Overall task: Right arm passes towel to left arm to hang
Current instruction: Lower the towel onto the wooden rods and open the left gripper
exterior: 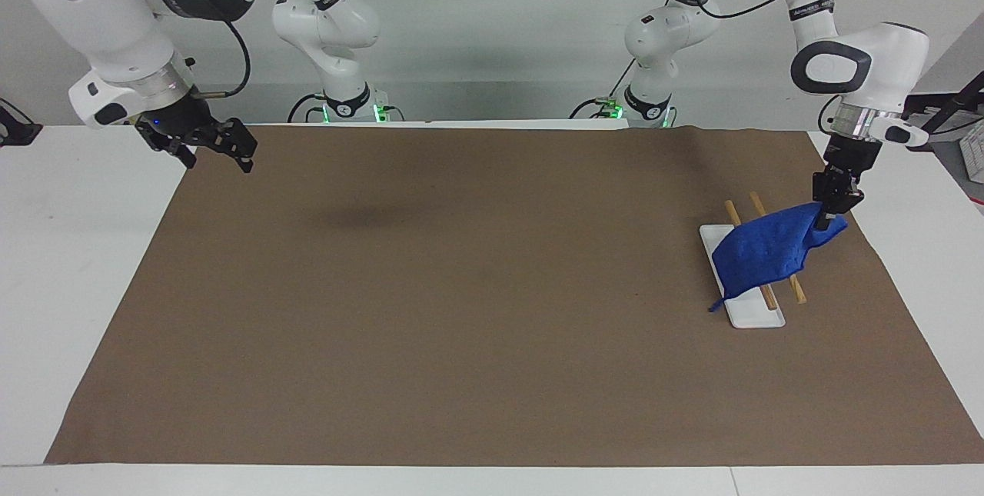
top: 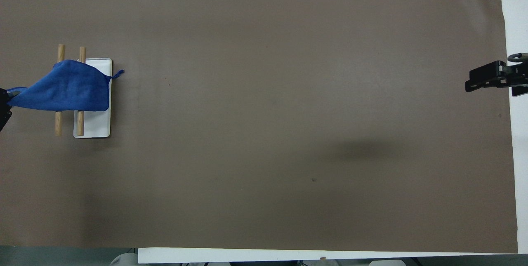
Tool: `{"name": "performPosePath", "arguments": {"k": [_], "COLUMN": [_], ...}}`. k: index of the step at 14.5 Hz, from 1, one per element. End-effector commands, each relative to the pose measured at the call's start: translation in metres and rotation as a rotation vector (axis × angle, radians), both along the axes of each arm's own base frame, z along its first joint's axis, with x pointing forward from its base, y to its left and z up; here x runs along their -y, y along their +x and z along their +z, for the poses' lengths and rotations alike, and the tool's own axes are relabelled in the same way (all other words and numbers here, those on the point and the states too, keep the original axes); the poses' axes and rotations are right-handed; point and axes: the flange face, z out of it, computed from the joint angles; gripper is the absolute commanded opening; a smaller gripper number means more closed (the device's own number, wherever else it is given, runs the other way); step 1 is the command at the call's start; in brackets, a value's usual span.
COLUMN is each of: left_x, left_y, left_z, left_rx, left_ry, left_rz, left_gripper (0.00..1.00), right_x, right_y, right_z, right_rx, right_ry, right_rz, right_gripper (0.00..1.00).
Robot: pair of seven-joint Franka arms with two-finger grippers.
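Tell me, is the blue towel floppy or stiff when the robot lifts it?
Probably floppy: the towel sags from the corner the left gripper pinches and drapes over the wooden bars. Likely light, since one pinched corner carries it. Its fuzzy surface should not slip easily.

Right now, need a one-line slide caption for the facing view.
Left hand holds the towel draped over the rack; right hand waits over the mat's edge.

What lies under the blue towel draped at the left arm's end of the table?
Under the fuzzy blue towel are two wooden rods and a white rectangular base. Their middle parts are covered. The left hand grips one corner.
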Motion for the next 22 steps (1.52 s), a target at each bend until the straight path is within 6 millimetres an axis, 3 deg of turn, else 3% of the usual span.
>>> {"name": "performPosePath", "arguments": {"k": [1, 4, 7, 11, 14, 18, 20, 22], "left_x": [-0.006, -0.026, -0.022, -0.012, 0.035, 0.112, 0.159, 0.169], "left_y": [-0.009, -0.008, 0.016, 0.044, 0.066, 0.066, 0.066, 0.065], "left_z": [0.001, 0.013, 0.035, 0.084, 0.132, 0.159, 0.177, 0.181], "left_rx": [0.006, 0.012, -0.056, -0.189, -0.326, -0.449, -0.481, -0.548], "left_ry": [0.013, 0.016, 0.119, 0.235, 0.399, 0.449, 0.453, 0.422], "left_rz": [0.005, 0.022, -0.136, -0.34, -0.549, -0.744, -0.935, -1.014], "left_gripper": [0.99, 1.0, 1.0, 1.0, 1.0, 1.0, 1.0, 1.0], "right_x": [0.0, 0.0, 0.0, 0.0, 0.0, 0.0, 0.0, 0.0], "right_y": [-0.004, -0.004, -0.004, -0.004, -0.004, -0.004, -0.004, -0.004], "right_z": [0.002, 0.002, 0.002, 0.002, 0.002, 0.002, 0.002, 0.002], "right_rx": [-0.008, -0.008, -0.007, -0.007, -0.008, -0.008, -0.007, -0.008], "right_ry": [-0.004, -0.004, -0.004, -0.004, -0.004, -0.004, -0.004, -0.004], "right_rz": [0.002, 0.002, 0.002, 0.002, 0.002, 0.002, 0.002, 0.002], "right_gripper": [0.99, 0.99, 0.99, 0.99, 0.99, 0.99, 0.99, 0.99]}}
